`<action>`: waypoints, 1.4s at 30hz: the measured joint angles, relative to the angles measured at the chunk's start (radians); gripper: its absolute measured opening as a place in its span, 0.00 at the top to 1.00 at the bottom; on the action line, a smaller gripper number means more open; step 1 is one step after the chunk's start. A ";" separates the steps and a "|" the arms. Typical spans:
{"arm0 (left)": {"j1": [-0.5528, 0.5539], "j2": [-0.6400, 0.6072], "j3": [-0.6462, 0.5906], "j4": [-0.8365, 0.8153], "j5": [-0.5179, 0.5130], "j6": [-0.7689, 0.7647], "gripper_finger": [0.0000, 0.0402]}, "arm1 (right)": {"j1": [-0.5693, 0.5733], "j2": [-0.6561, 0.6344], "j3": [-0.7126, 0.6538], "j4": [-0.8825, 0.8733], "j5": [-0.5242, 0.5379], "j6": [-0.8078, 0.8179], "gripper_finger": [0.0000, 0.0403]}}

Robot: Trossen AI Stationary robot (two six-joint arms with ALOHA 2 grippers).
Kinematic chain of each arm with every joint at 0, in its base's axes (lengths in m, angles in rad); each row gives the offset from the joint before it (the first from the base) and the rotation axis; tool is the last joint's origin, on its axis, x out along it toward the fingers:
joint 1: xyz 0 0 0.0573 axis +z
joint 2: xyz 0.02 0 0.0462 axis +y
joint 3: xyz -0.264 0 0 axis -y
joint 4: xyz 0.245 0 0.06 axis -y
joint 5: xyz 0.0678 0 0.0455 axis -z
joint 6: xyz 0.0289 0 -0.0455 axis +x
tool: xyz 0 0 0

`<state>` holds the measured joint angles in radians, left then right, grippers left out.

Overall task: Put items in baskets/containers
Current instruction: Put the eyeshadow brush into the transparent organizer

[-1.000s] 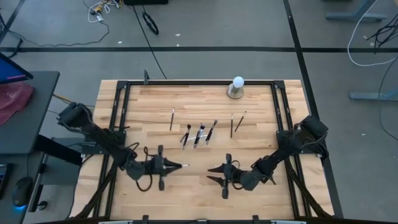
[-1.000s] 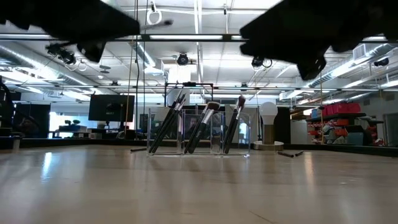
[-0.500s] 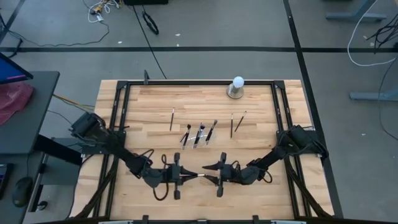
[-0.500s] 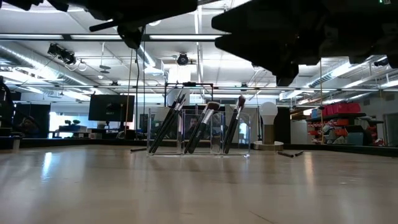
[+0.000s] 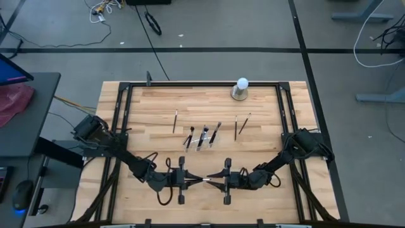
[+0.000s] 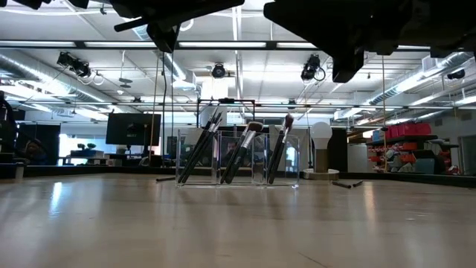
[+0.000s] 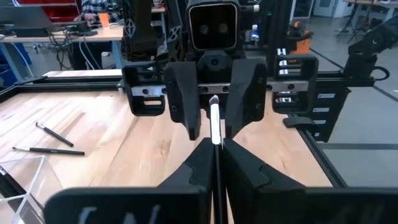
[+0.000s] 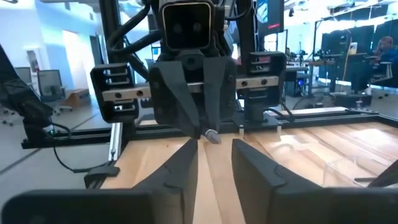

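1. High view: I see one makeup brush [image 5: 204, 180] held level above the near middle of the table [image 5: 266, 107], between the two grippers, which face each other tip to tip.
2. The left gripper [image 5: 190, 180] is clamped on that brush; in the left wrist view its fingers [image 7: 242, 167] meet around the dark handle, and the silvery end of the brush [image 7: 214, 121] points at the opposite gripper.
3. The right gripper [image 5: 215, 181] has its fingers spread; in the right wrist view the fingers [image 8: 180, 168] stand apart with bare table between them, and the brush tip [image 8: 210, 134] sits just ahead of them. I cannot tell whether they touch the brush.
4. The clear holder [image 5: 201, 143] stands mid-table, well beyond both grippers. In the low view, the holder [image 6: 294, 160] carries several leaning brushes [image 6: 239, 152] spread across its compartments.
5. Loose brushes lie flat on the table: one brush [image 5: 175, 121] to the left of the holder, and a pair [image 5: 240, 125] to its right.
6. A white ball on a grey base [image 5: 240, 88] stands at the far edge of the table, apart from all brushes.
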<state>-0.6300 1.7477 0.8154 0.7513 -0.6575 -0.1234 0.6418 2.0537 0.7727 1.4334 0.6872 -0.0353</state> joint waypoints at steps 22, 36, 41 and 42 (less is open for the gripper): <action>0.000 0.000 0.002 0.001 0.000 0.000 0.92 | 0.000 0.000 0.000 0.030 -0.078 -0.019 0.81; 0.000 0.000 0.002 0.001 0.001 -0.001 0.92 | 0.000 0.000 0.000 0.031 -0.077 -0.025 0.95; -0.001 0.000 0.002 0.001 0.001 -0.002 0.92 | 0.000 0.000 0.000 0.031 -0.096 -0.026 0.98; -0.001 0.000 0.002 0.001 0.001 -0.003 0.92 | 0.000 0.000 0.000 0.031 -0.096 -0.026 0.99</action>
<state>-0.6308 1.7473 0.8169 0.7525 -0.6563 -0.1266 0.6418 2.0537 0.7723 1.4647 0.5915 -0.0618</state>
